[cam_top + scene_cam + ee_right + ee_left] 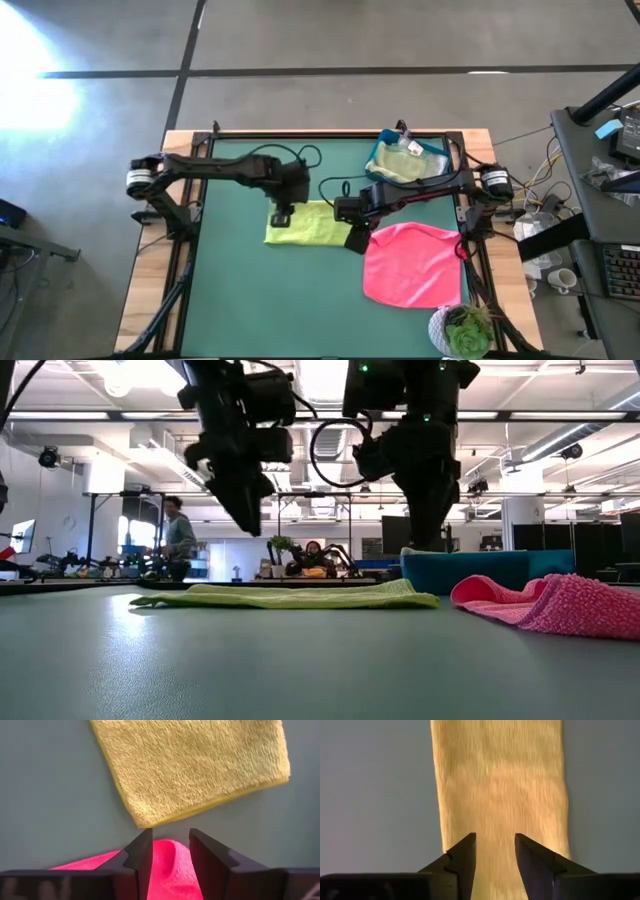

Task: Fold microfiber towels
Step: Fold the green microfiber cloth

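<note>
yellow towel (303, 224) lies folded mid-worktop, long axis across. pink towel (412, 264) just beside the right end effector (169, 851), fingers spread over its corner. left end effector (494, 854), spread, hangs over the yellow.

a grey concrete floor (350, 40) with dark seam lines lies beyond the wooden-edged table (152, 262), and a bright patch of light (30, 70) falls on it far out past the left claw. a dark desk (600, 200) cluttered with cables stands out past the right claw. in the low view, behind both claws, a large open hall shows white ceiling beams (560, 420), a person (178, 538) standing, and dark partitions (600, 545).
</note>
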